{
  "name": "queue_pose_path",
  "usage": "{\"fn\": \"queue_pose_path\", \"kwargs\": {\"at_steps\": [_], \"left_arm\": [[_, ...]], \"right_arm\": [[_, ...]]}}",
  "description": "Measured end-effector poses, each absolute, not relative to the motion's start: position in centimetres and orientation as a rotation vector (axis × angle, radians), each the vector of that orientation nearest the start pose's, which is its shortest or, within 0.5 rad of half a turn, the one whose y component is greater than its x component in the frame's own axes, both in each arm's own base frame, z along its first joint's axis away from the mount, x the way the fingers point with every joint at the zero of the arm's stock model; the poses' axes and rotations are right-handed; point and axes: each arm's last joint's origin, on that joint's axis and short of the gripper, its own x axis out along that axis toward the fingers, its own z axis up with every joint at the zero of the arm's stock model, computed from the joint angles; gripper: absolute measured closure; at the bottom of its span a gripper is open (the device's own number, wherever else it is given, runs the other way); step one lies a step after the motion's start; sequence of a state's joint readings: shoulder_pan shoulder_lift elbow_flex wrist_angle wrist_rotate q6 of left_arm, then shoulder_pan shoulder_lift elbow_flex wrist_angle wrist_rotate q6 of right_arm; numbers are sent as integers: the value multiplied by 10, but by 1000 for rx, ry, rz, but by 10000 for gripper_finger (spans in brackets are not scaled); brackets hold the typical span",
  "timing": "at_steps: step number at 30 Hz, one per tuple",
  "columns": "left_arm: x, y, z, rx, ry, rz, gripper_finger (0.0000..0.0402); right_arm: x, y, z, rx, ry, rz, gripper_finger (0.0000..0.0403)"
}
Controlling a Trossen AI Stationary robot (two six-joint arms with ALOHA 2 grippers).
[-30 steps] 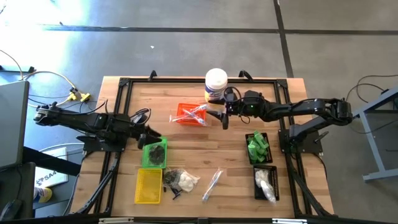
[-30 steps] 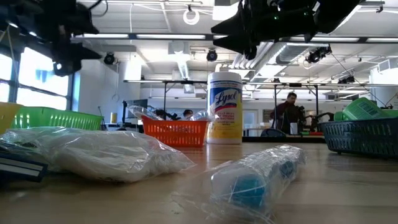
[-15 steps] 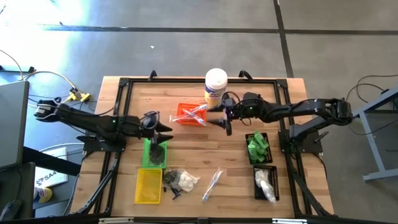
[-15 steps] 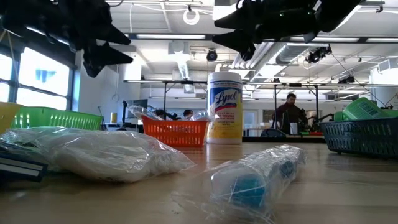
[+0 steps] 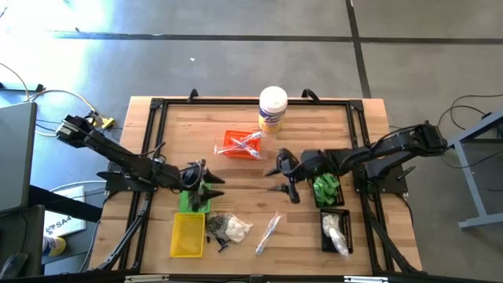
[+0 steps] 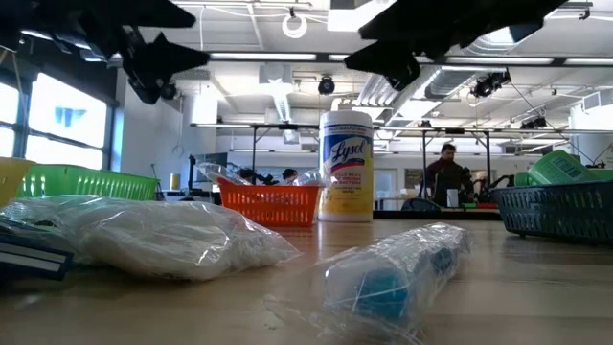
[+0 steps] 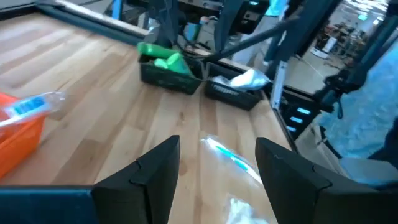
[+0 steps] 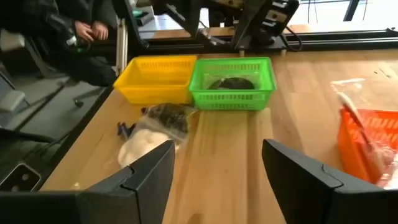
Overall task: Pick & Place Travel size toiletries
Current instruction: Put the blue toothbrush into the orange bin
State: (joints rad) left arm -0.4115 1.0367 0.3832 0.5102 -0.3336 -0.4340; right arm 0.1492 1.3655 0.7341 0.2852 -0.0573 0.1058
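Both grippers hang open above the table and hold nothing. My left gripper [image 5: 207, 180] [image 7: 217, 177] is over the far end of the green tray [image 5: 194, 197]. My right gripper [image 5: 288, 175] [image 8: 219, 180] is over bare wood, just left of the black tray of green bottles [image 5: 326, 188]. On the table near the front lie a clear bag of white fluffy bits with black pieces [image 5: 229, 228] [image 8: 154, 129] and a clear-wrapped stick [image 5: 268, 233] [image 7: 227, 155]. Wrapped sticks lie in the orange tray [image 5: 241, 145].
A white canister with a yellow label [image 5: 273, 108] stands at the far edge. A yellow tray [image 5: 188, 234] sits at the near left. A black tray with a white bag [image 5: 335, 230] sits at the near right. Bare wood lies between the two grippers. A person [image 6: 446, 172] is in the room behind.
My right gripper has swung from beside the orange tray and canister toward the table's near edge, now next to the black tray of green bottles. My left gripper has gone toward the table's right, out over the green tray, and rolled about its own axis. Both stayed open.
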Motion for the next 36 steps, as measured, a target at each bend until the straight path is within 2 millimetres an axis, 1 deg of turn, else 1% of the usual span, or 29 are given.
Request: {"fn": "queue_pose_path", "kwargs": {"at_steps": [5,11,13,18,22,24,27,33,36], "left_arm": [[188,-94,218,-353,127,-90,195],[179,-109,219,-340,115,-63,195],[176,-111,219,-337,110,-48,195],[175,-112,219,-334,101,-15,195],[175,-112,219,-325,100,-8,195],[175,-112,219,-316,101,-5,195],[175,-112,218,-300,101,-5,195],[175,-112,218,-296,105,-5,195],[175,-112,218,-294,107,-5,195]], "right_arm": [[281,74,233,55,350,166,168],[275,93,234,74,351,148,168],[276,97,239,70,355,159,168],[288,107,255,38,417,173,168],[305,115,257,-22,509,191,168],[311,118,249,-54,599,197,168],[320,122,235,-67,689,226,168],[333,130,192,-71,833,287,168],[336,134,173,-74,890,299,168]]}}
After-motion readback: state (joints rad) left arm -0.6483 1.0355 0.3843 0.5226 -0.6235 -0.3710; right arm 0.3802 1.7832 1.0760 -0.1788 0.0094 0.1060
